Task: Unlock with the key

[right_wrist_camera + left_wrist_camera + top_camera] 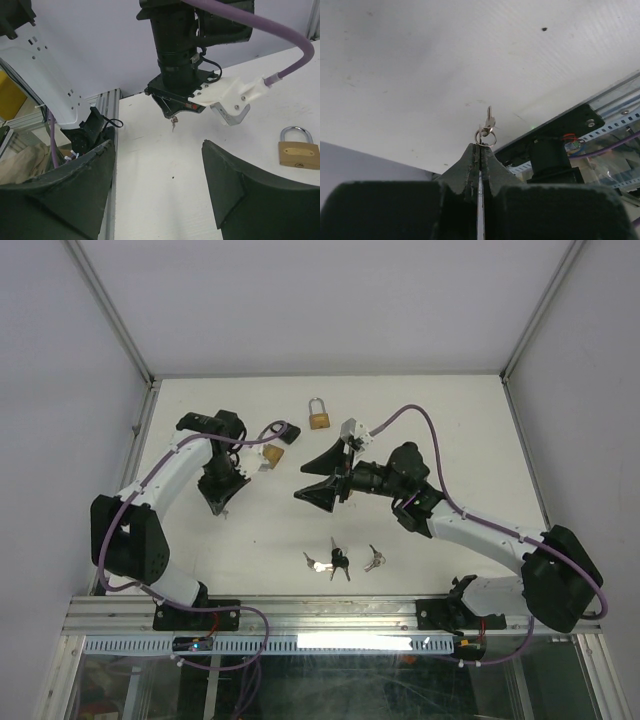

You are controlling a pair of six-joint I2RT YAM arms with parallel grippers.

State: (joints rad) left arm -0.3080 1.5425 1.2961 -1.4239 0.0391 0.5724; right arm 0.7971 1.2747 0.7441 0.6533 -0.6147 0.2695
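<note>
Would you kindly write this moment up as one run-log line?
left gripper: shut on key, above table | right gripper: open, empty | padlock: on table, untouched | spare keys: on table

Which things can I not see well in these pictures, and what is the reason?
1. Left wrist view: only the key in the left gripper shows; the padlock lies outside the frame.
2. Top view: that key shows only very small at the tip of the left gripper.
3. Right wrist view: the held key is too small to show its teeth.
4. Top view: the loose keys are too small to count.
</note>
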